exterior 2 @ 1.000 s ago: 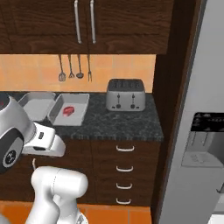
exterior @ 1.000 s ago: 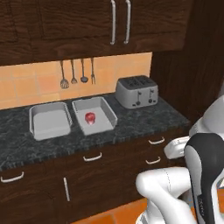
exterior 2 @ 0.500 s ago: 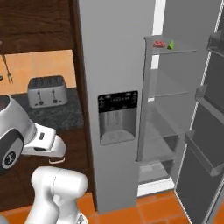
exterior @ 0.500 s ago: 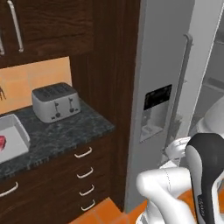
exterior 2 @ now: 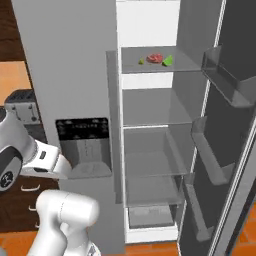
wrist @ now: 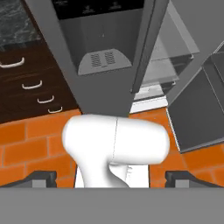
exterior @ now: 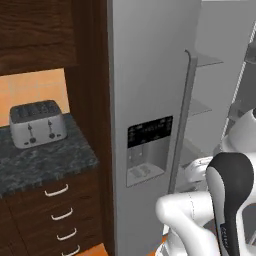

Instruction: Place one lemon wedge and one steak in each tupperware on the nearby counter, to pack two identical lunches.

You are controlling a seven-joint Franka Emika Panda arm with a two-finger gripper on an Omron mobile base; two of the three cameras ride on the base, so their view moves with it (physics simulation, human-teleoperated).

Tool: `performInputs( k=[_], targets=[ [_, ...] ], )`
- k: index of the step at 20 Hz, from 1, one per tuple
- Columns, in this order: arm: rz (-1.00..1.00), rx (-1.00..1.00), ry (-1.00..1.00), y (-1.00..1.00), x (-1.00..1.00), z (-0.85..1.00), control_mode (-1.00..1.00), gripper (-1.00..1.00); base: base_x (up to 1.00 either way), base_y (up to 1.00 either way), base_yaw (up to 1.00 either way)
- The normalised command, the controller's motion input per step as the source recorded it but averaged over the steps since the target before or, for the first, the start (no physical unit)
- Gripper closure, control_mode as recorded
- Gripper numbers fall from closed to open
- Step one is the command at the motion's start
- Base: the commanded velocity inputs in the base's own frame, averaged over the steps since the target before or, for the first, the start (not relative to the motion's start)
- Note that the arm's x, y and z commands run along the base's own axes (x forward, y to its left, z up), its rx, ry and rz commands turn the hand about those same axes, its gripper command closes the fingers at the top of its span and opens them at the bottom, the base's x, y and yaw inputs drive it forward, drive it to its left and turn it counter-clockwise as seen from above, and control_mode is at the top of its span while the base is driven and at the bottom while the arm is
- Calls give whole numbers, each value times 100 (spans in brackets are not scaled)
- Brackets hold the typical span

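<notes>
Taking the open fridge [exterior 2: 150, 125] as the landmark: to its left lies the counter [exterior: 40, 162] with the toaster [exterior: 37, 123] on it. On the fridge's top shelf [exterior 2: 160, 65] sits a red steak [exterior 2: 155, 58] with a green lemon wedge [exterior 2: 168, 61] just beside it. The gripper [wrist: 111, 178] stands with jaws wide apart, empty, pointing at the floor before the fridge. Judging by this, packing is unfinished and fetching remains

Both base views look forward from behind the arm — the left at the toaster [exterior: 37, 123], counter [exterior: 45, 162] and closed fridge door [exterior: 145, 100], the right into the open fridge [exterior 2: 155, 125] — while the hand view faces down at the floor [wrist: 30, 148].
</notes>
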Motion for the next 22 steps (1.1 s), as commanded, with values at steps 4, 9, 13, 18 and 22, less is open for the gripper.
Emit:
performInputs(
  k=[4, 9, 13, 18, 22],
  targets=[
    [0, 0, 0, 0, 0, 0, 100, -100, 43, -100, 25],
    [0, 0, 0, 0, 0, 0, 100, -100, 59, -75, 24],
    [0, 0, 0, 0, 0, 0, 100, -100, 38, -34, 13],
    [0, 0, 0, 0, 0, 0, 100, -100, 57, -9, 3],
    [0, 0, 0, 0, 0, 0, 100, -100, 84, -1, 0]
  ],
)
